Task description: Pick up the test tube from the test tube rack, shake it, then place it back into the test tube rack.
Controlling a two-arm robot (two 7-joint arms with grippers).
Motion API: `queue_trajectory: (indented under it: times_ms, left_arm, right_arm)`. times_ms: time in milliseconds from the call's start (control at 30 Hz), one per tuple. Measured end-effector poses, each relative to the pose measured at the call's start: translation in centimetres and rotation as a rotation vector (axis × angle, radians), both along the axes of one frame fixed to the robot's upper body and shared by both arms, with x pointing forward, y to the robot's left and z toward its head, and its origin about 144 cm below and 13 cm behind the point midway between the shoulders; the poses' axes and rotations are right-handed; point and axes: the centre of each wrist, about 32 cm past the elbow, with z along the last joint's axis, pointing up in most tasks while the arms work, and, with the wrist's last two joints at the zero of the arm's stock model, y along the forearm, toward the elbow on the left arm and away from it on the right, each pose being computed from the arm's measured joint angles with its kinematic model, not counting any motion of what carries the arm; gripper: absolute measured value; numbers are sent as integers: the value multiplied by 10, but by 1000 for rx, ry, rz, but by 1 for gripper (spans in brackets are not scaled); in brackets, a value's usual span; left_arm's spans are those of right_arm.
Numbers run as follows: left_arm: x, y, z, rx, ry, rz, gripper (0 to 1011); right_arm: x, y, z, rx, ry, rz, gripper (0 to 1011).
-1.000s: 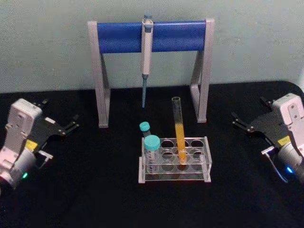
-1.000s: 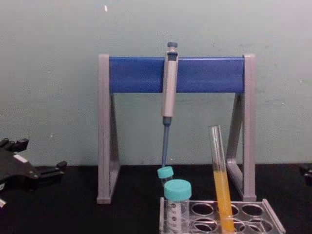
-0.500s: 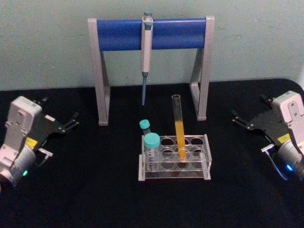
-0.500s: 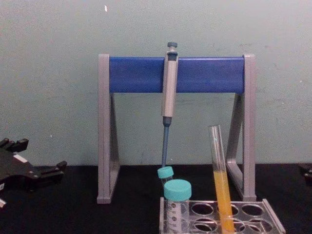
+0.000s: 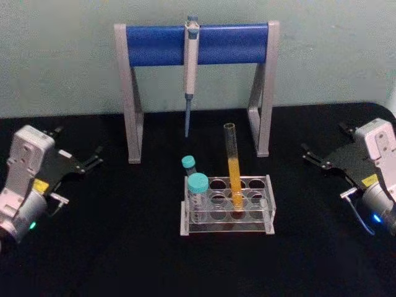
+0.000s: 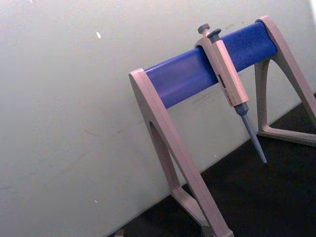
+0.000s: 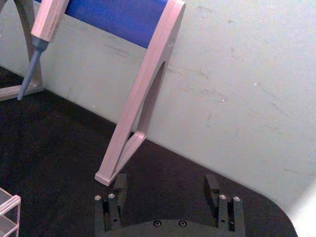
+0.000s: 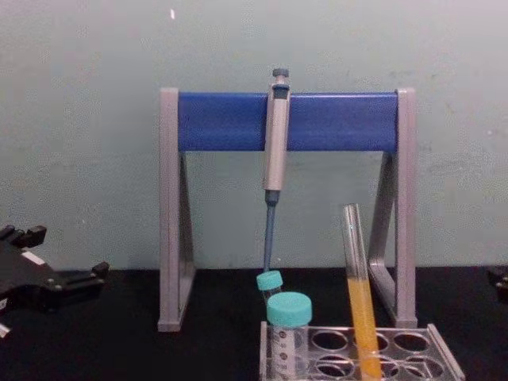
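Unmoved since earlier. Left gripper (image 5: 78,146) mid-left, right gripper (image 5: 323,142) mid-right, both spread wide, empty. Tube (image 5: 233,166) standing in rack (image 5: 255,226), lower centre.

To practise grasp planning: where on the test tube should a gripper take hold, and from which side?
Grip the test tube by its bare upper glass, above the liquid and the test tube rack; come from the robot's right, where the right gripper sits open. Capped tubes crowd its left.

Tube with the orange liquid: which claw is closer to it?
Right. The right claw is open, off to the right of the tube and not touching it. The left claw, also open, is farther away on the tube's left.
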Motion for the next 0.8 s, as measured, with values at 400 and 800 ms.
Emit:
queue_trajectory:
  times_ms: [400, 800]
  left_arm:
    - [0, 0, 0, 0, 0, 0, 1001]
    - [0, 0, 0, 0, 0, 0, 1001]
  right_arm:
    - [-1, 0, 1, 8, 3, 9, 1000]
    - [-20, 3, 15, 92, 59, 76, 1000]
